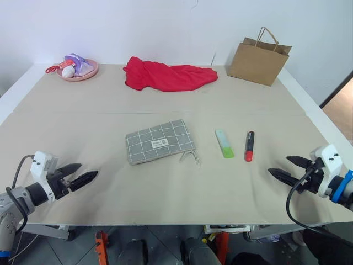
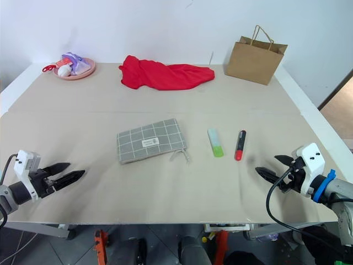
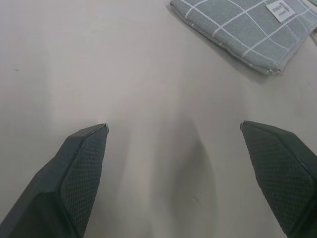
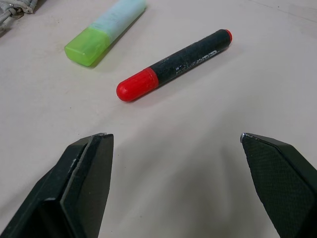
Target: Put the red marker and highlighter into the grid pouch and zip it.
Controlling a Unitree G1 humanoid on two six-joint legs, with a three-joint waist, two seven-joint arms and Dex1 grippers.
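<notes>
Though near right pincer [image 4: 176,141], red marker [image 4: 173,64] lies apart.

No legible text anywhere. Grid pouch [image 1: 160,142] carries small white label [image 1: 159,143] at centre of its face; dark print on it too small to read, and same label [image 3: 281,10] in left wrist view shows only blurred dark marks. Red marker [image 4: 174,65], lying right of pouch, has worn pale lettering along black barrel, not decipherable. Highlighter [image 4: 105,32], between pouch and marker, shows no readable print.
</notes>
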